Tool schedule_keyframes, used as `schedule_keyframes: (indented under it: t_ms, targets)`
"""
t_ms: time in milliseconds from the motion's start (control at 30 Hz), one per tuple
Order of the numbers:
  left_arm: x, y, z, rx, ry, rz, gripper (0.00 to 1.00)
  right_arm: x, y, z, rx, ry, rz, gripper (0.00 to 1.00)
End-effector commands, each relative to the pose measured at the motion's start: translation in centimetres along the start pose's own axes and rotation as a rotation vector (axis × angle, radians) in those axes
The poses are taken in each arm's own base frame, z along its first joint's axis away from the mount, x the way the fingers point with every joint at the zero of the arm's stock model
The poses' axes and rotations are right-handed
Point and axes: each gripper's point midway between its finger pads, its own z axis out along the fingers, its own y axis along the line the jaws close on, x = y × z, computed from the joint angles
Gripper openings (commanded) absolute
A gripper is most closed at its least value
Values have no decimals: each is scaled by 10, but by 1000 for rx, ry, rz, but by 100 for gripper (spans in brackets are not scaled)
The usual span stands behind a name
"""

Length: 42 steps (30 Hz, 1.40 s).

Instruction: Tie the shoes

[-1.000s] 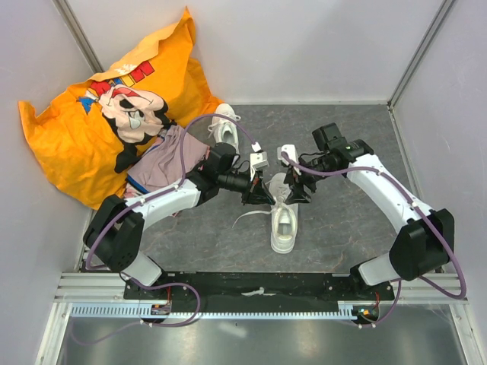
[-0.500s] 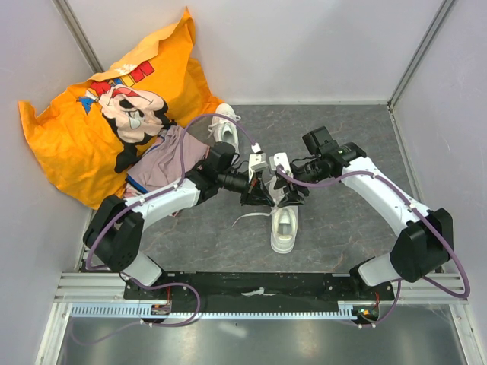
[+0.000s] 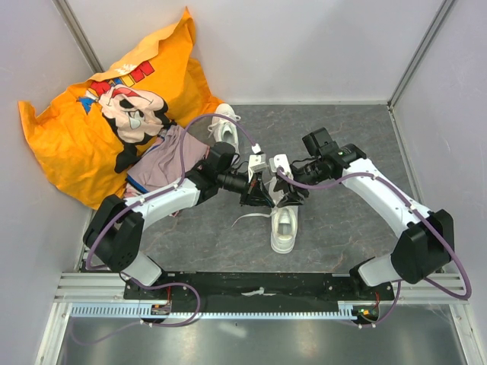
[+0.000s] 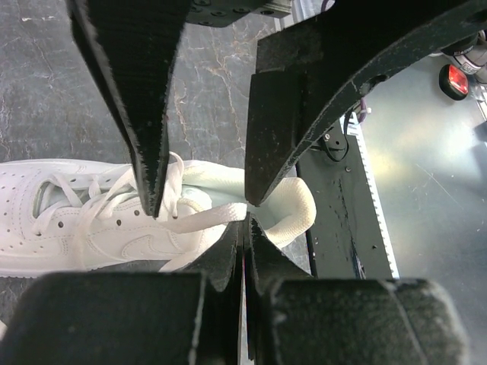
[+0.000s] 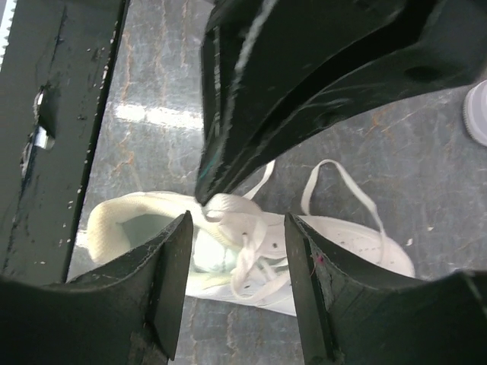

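One white sneaker [image 3: 283, 228] lies on the grey floor, heel toward the arm bases. It also shows in the left wrist view [image 4: 76, 228] and the right wrist view [image 5: 358, 243]. My left gripper [image 3: 259, 199] [image 4: 245, 224] is shut on a white lace [image 4: 205, 219] just above the shoe's opening. My right gripper [image 3: 291, 196] [image 5: 237, 228] is open, right beside the left one and above the tongue and laces, holding nothing. A loose lace end [image 3: 247, 218] trails left on the floor. The second sneaker [image 3: 224, 125] lies at the back, partly behind the left arm.
A big orange cartoon-print cushion [image 3: 114, 106] fills the back left corner, with a pinkish-purple garment [image 3: 163, 163] against it. Walls close in the back and both sides. The black base rail [image 3: 259, 289] runs along the near edge.
My right gripper has moved left, close up to the left gripper over the shoe. The left gripper has stayed shut on the lace and hardly moved.
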Motion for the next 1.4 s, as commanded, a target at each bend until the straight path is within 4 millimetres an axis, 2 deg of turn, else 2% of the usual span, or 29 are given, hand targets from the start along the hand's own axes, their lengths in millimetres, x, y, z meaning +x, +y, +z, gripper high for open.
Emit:
schedule_keyframes:
  t_ms: [0,133,300,400,533,700,800,833,900,933,1000,1100,1133,1167,1200,1233,1267,1333,1367]
  targets:
    - [-11,0,2,15,-30,65,2,2,17,1,-24,-24,-34,60]
    - [-12,0,2,27,-32,69,2,4,17,-5,-3,-35,-34,62]
    - [-14,0,2,42,-36,80,1,2,17,-3,-17,-72,1,71]
    - [-13,-4,2,62,-36,82,2,-4,7,-1,9,-93,0,73]
    - [-13,-5,2,72,-35,85,2,-8,5,3,-10,-112,15,74]
    - [-16,-5,3,78,-47,93,2,-10,10,6,-26,-120,10,69]
    - [-18,-5,3,83,-49,94,2,-8,11,8,-31,-115,13,59]
    - [-18,-5,4,86,-49,96,2,-8,11,8,-30,-116,11,52]
    - [-18,-5,4,89,-48,92,2,-9,10,9,-26,-117,11,48]
    - [-17,-5,4,89,-48,90,2,-8,10,10,-28,-116,13,42]
    - [-17,-6,4,91,-50,93,2,-8,9,11,-28,-116,14,36]
    - [-17,-7,3,89,-50,91,2,-8,10,11,-30,-115,24,23]
    - [-17,-6,2,80,-51,89,2,-8,11,11,-31,-117,30,15]
    - [-17,-5,1,71,-52,87,4,-6,11,12,-32,-113,38,10]
    - [-18,-4,-1,62,-54,85,9,-6,11,12,-28,-110,39,5]
    - [-18,-4,-4,51,-57,82,27,-6,11,11,-23,-110,42,0]
    - [-19,-3,-6,40,-60,79,35,-4,12,12,-20,-107,66,0]
    - [-18,4,-17,8,-69,66,46,-4,9,11,5,-107,72,0]
    - [-24,10,-28,-24,-87,74,48,-1,11,12,6,-104,93,0]
